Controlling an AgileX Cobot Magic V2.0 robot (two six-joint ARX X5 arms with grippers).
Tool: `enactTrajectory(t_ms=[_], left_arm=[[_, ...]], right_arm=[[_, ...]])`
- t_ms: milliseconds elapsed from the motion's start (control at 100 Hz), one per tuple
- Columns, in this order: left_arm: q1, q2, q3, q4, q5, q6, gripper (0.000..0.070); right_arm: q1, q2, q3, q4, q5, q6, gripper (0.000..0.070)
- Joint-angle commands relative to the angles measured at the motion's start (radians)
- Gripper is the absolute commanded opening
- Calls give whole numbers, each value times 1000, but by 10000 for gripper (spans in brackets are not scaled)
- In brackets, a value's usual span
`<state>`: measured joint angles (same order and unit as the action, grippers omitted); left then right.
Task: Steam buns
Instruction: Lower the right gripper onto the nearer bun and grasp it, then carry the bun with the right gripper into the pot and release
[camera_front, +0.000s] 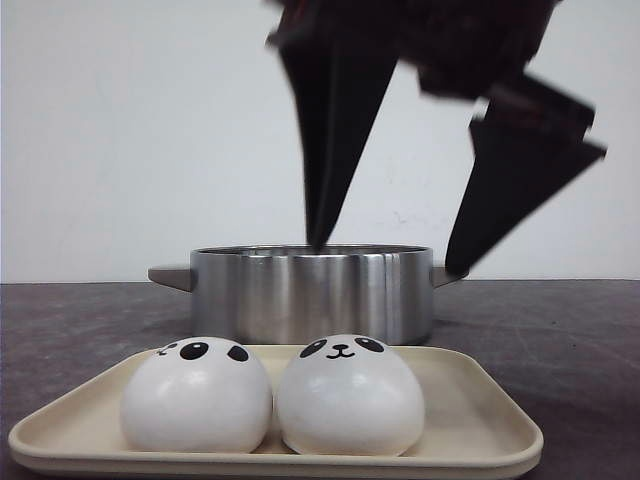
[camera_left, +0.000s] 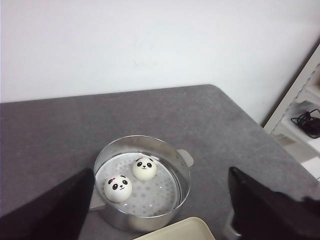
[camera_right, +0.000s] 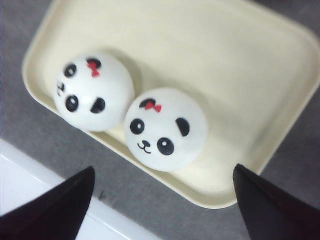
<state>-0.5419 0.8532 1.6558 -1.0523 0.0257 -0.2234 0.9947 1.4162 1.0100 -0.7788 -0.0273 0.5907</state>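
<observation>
Two panda-faced white buns (camera_front: 197, 395) (camera_front: 350, 395) sit side by side on a cream tray (camera_front: 480, 440) at the front. They also show in the right wrist view (camera_right: 94, 92) (camera_right: 166, 129), each with a red bow. Two more buns (camera_left: 119, 188) (camera_left: 144, 168) lie on the perforated plate inside the steel pot (camera_front: 310, 295) behind the tray. My left gripper (camera_left: 159, 170) is open and empty, high above and short of the pot. My right gripper (camera_right: 164, 167) is open and empty above the tray's near edge. One open black gripper (camera_front: 388, 258) shows in the front view; I cannot tell which arm's.
The pot (camera_left: 125, 220) has two side handles and no lid. The table's white front edge (camera_right: 30, 195) lies just past the tray (camera_right: 250, 75). A white shelf with a black cable (camera_left: 306, 120) stands off the table's right side. A white wall is behind.
</observation>
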Motion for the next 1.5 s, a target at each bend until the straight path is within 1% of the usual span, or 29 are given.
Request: enactTrajectory(t_ms=[0, 290, 340, 550, 610, 660, 700, 750, 850, 870, 890, 920, 950, 960, 980, 1150, 1280, 1390, 1490], left_arm=[[-7, -13, 19, -8, -4, 13, 516], [-7, -71, 19, -78, -5, 13, 516], [-7, -71, 19, -86, -5, 13, 516], [-7, -71, 19, -109, -4, 13, 516], [-7, -71, 19, -109, -4, 13, 516], [-7, -71, 19, -109, -4, 13, 516], [-7, -71, 19, -109, -4, 14, 516], [-7, -71, 19, -109, -4, 14, 516], [-7, -71, 19, -109, -4, 28, 516], [-7, -71, 19, -109, -4, 30, 516], [-7, -71, 19, -109, -4, 31, 516], [-7, -71, 19, -109, -4, 32, 516], [-7, -71, 19, -109, -4, 32, 516], [-7, -71, 19, -109, -4, 32, 516], [-7, -71, 19, -109, -4, 33, 516], [-7, -71, 19, -109, -4, 42, 516], [-7, -72, 19, -111, -4, 50, 516], [-7, -75, 19, -111, -4, 50, 516], [-7, -76, 19, -109, -4, 51, 516]], right_arm=[[11, 45, 13, 14, -2, 13, 563], [8, 180, 13, 107, -1, 34, 561], [8, 196, 13, 118, -1, 39, 551], [-6, 253, 13, 129, 1, 55, 542], [-11, 259, 13, 126, -2, 59, 525], [-14, 260, 13, 124, -2, 59, 484], [-13, 259, 13, 125, -2, 63, 425], [-13, 259, 13, 125, -2, 71, 367], [-15, 259, 13, 123, -2, 79, 308], [-14, 259, 13, 123, -2, 79, 286], [-14, 259, 13, 123, -2, 79, 248], [-14, 259, 13, 123, -2, 79, 171], [-14, 259, 13, 123, -2, 79, 81], [-14, 259, 13, 123, -2, 79, 30], [-14, 259, 13, 124, -2, 78, 0], [-10, 254, 15, 126, 19, 77, 3], [2, 183, 58, 63, 18, 75, 3], [32, 93, 137, 20, 59, 63, 3], [39, 35, 241, 14, 110, 33, 3]])
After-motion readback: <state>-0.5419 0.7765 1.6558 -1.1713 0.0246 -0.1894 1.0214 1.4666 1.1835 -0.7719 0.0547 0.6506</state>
